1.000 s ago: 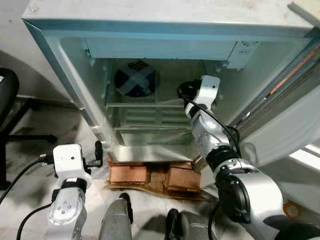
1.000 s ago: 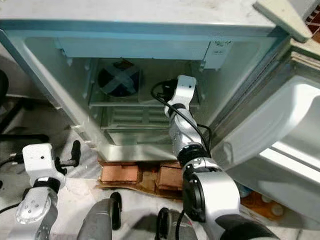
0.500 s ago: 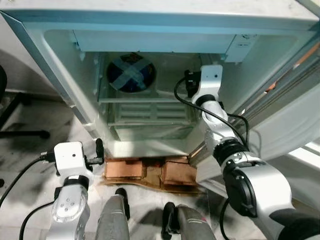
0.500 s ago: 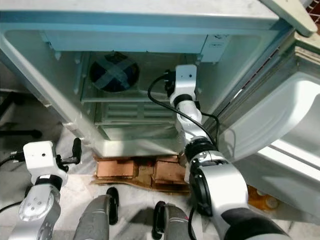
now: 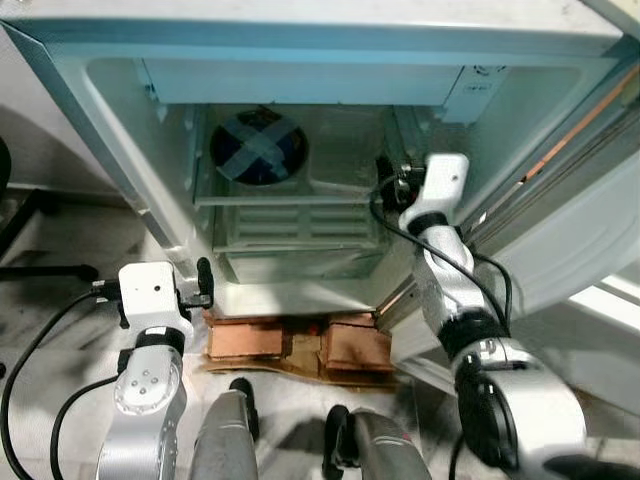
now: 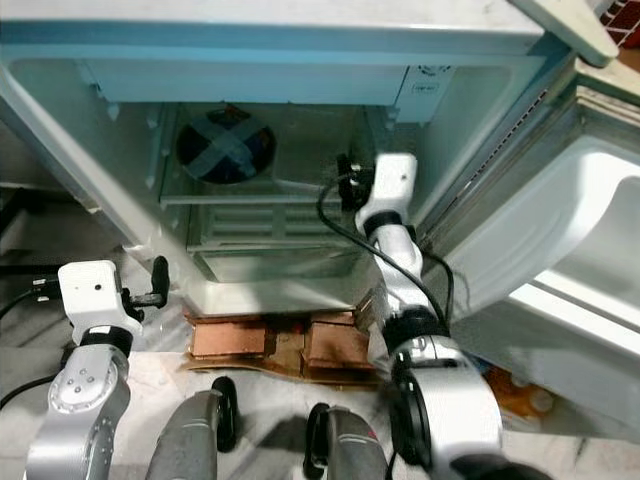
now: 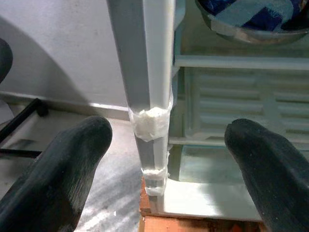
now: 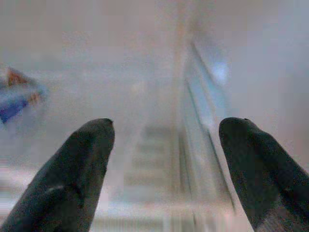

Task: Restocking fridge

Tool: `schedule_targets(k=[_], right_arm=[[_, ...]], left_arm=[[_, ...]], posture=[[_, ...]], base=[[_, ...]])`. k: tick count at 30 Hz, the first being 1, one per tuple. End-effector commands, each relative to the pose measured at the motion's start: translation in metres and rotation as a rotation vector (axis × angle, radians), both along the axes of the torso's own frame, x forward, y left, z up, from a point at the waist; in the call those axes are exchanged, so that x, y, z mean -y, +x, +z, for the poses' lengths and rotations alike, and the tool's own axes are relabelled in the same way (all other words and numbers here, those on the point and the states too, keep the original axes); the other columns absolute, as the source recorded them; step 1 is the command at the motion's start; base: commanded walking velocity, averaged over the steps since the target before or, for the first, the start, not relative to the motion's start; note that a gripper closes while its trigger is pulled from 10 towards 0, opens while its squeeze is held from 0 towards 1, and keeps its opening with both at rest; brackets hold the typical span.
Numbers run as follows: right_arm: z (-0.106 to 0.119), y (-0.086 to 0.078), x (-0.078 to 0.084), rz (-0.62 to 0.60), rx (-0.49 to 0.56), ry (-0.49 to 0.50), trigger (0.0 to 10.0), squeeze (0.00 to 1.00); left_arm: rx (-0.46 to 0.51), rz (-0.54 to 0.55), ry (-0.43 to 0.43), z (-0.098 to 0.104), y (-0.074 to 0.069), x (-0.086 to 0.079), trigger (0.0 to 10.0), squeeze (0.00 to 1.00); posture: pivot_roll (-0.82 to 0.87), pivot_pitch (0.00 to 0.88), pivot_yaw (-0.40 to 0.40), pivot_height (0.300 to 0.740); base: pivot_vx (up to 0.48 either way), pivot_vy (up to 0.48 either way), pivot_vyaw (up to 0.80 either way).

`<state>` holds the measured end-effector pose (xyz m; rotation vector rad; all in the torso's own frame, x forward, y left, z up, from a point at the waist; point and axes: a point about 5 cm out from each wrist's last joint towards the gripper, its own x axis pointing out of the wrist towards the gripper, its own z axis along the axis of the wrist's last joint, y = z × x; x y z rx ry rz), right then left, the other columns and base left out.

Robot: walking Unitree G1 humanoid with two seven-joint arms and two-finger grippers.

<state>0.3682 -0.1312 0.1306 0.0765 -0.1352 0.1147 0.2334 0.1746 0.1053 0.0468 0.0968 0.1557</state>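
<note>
Nearest to me, my left claw [image 7: 164, 174] hangs low outside the fridge [image 5: 300, 60], its fingers spread wide with nothing between them, pointed at the taped front edge of the fridge's left wall [image 7: 149, 123]. Under the fridge I see bricks [image 5: 250, 340] propping it up off the floor [image 5: 60, 320]. Further in, my right claw [image 8: 164, 174] is up at the right side of the open compartment, fingers also spread and empty, looking along the right inner wall; that wrist view is hazy, so I make out little else there. Deeper still, a bowl [image 5: 258, 148] with a blue-and-white crossed covering sits on the upper shelf [image 5: 290, 200], toward the left and back. Besides a clear container to its right, that is the only stocked item I can see. I judge it stiff at the rim but possibly slippery, and the covering looks soft, so I would grip the rim or the side wall rather than press on top. Its weight I cannot tell. The door [image 6: 540, 250] stands open to my right.
</note>
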Motion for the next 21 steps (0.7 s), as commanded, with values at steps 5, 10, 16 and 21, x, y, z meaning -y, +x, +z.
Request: schedule_targets(k=[5,10,16,21], right_arm=[[-0.017,-0.034,-0.003,0.111,0.004,-0.034,10.0,0.82],[-0.021,-0.06,-0.005,0.145,0.05,-0.049,10.0,0.16],[-0.021,-0.08,-0.006,0.159,0.087,-0.08,10.0,0.0],[-0.031,-0.1,0.007,0.104,-0.03,0.05,10.0,0.0]], left_arm=[[-0.024,-0.054,0.017,-0.011,0.003,0.006,10.0,0.0],[-0.014,-0.097,0.049,-0.012,0.008,0.008,10.0,0.0],[-0.015,-0.116,0.07,-0.015,0.012,0.007,10.0,0.0],[-0.014,-0.147,0.084,-0.019,0.02,0.007,10.0,0.0]], posture=[[0.18,0.169,-0.069,0.74],[0.17,0.128,-0.058,0.74],[0.16,0.09,-0.036,0.74],[0.13,0.057,-0.014,0.74]], base=[[0.0,0.0,0.0],[0.0,0.0,0.0],[0.0,0.0,0.0],[0.0,0.0,0.0]])
